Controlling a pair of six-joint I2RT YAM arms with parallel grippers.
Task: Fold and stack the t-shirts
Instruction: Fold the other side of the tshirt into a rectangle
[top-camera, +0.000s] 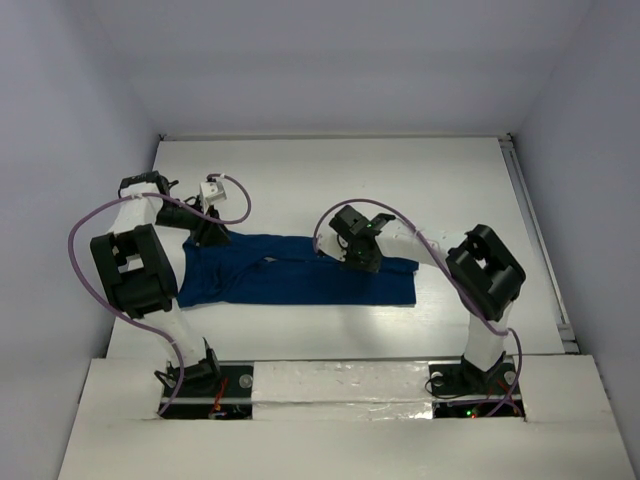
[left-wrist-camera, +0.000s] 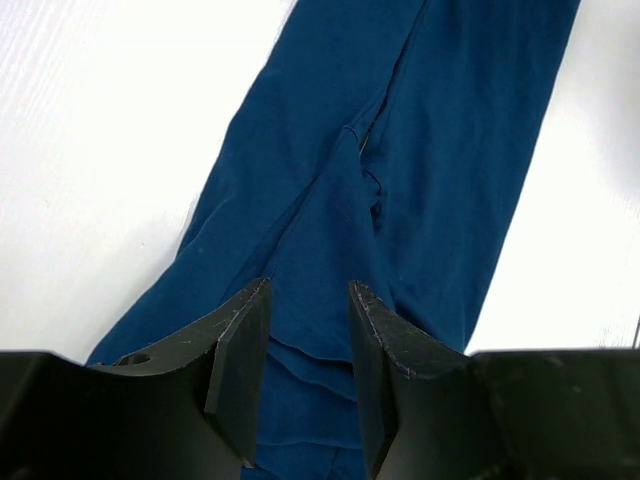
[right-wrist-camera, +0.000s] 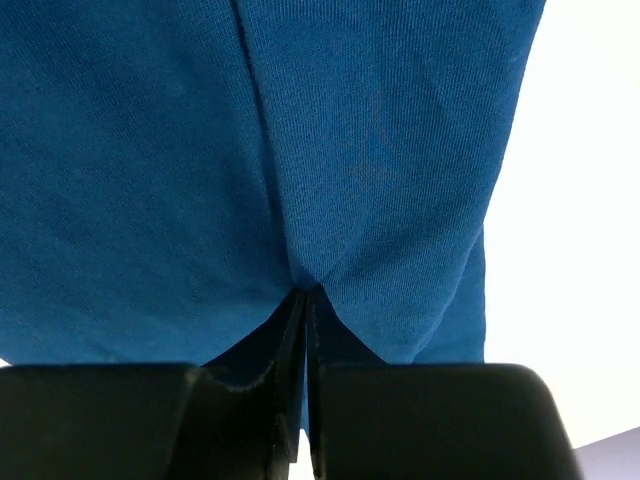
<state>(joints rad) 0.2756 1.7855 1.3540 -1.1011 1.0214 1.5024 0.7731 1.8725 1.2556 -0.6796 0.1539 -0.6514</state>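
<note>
One navy t-shirt (top-camera: 300, 280) lies as a long creased band, right gripper (right-wrist-camera: 305, 296) pinching it, left gripper (left-wrist-camera: 308, 292) parted above

BOXED IN: A white counter (top-camera: 330, 180) fills a narrow, booth-like enclosure, shut in on three sides by plain walls. The back wall (top-camera: 340, 60), left wall (top-camera: 60, 150) and right wall (top-camera: 590, 150) are all pale grey with a faint lavender cast. Seen from above, the side walls lean outward as they rise and meet the counter in clean, straight seams. A slim metal rail (top-camera: 537, 235) runs along the counter's right edge, from the far corner toward the front. At the near side a white board (top-camera: 340, 440) spans the full width, with a glossy, wrinkled strip (top-camera: 340, 385) along its far edge. Light is soft and even, throwing only weak shadows – up close the counter's surface looks bright, almost glaring.
</note>
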